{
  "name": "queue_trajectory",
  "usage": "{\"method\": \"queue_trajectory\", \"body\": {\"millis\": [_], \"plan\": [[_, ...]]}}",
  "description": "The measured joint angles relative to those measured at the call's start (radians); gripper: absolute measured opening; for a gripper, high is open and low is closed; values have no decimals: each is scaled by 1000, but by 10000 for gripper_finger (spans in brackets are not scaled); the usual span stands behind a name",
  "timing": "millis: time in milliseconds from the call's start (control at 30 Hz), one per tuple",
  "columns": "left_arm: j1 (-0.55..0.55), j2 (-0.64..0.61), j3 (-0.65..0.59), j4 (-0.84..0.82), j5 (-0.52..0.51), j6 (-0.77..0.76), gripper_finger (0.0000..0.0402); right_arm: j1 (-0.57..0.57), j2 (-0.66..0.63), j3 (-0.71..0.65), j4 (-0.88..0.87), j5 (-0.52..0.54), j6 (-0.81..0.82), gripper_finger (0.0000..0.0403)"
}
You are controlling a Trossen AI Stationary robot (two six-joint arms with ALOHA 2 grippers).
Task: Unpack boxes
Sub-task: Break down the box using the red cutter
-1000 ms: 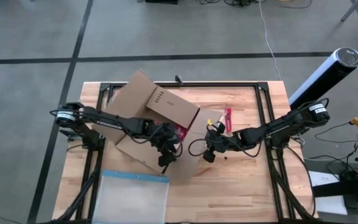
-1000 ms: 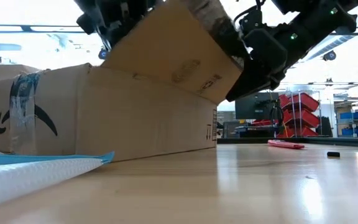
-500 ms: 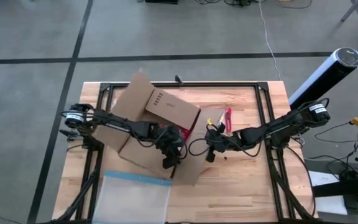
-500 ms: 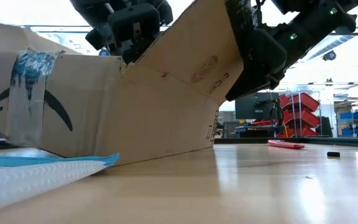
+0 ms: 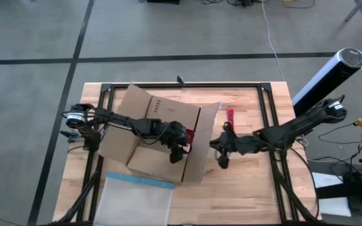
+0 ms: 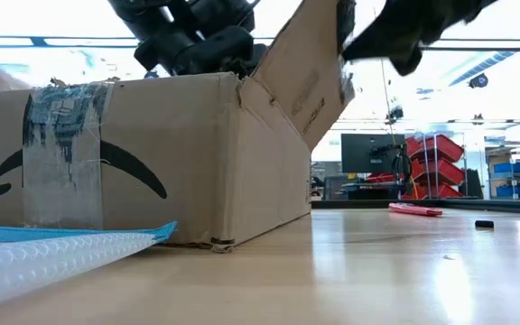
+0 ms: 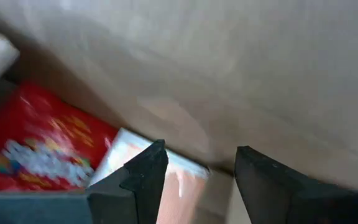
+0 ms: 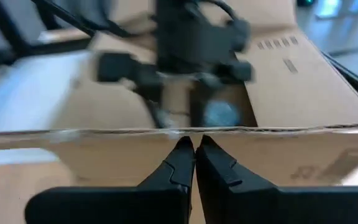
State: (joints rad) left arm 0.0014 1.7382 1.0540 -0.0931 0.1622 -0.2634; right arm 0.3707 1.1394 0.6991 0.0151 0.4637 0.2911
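Observation:
The brown cardboard box point(image 5: 144, 143) stands open in the middle of the table, its bottom flat on the wood point(image 6: 134, 162). Its right flap point(image 6: 310, 72) sticks up. My left gripper point(image 5: 180, 150) reaches into the box from the left and is open point(image 7: 201, 162), close to an inner wall, above a red package point(image 7: 42, 143) and a white-pink item point(image 7: 179, 180). My right gripper point(image 5: 222, 162) is shut point(image 8: 196, 144) just outside the right flap point(image 8: 278, 155), its tips close below the flap's top edge. My left gripper's open fingers point(image 7: 145, 171) stand near the box's inner wall and over the white-pink item; I cannot tell whether they touch either. My right gripper points level from the table's right at the flap's outer face; whether its tips touch the cardboard cannot be told.
A clear pouch with a blue edge point(image 5: 137, 198) lies at the near edge, in front of the box. A small red tool point(image 5: 230, 118) lies right of the box, with a small black piece point(image 6: 484, 223) nearby. Black frame rails point(image 5: 266, 107) run along the table.
The box, tilted with its bottom raised off the table before, has come down flat and turned, and its right flap has swung upright. My left gripper has gone toward the table's right inside the box. My right gripper has drawn back toward the right and near edges.

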Motion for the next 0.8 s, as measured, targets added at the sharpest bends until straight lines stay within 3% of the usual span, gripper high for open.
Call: {"method": "queue_trajectory", "body": {"millis": [133,300,667,800], "plan": [[16,-1,16,33,0,21,172,67,-37,0,87,0,-20,0],[30,-2,34,58,-5,44,180,105,28,0,271,-18,-93,0],[35,-2,45,47,-95,103,185,18,279,80,332,-65,-111,0],[37,-6,45,-21,-162,194,181,-24,360,85,319,-75,-83,0]]}}
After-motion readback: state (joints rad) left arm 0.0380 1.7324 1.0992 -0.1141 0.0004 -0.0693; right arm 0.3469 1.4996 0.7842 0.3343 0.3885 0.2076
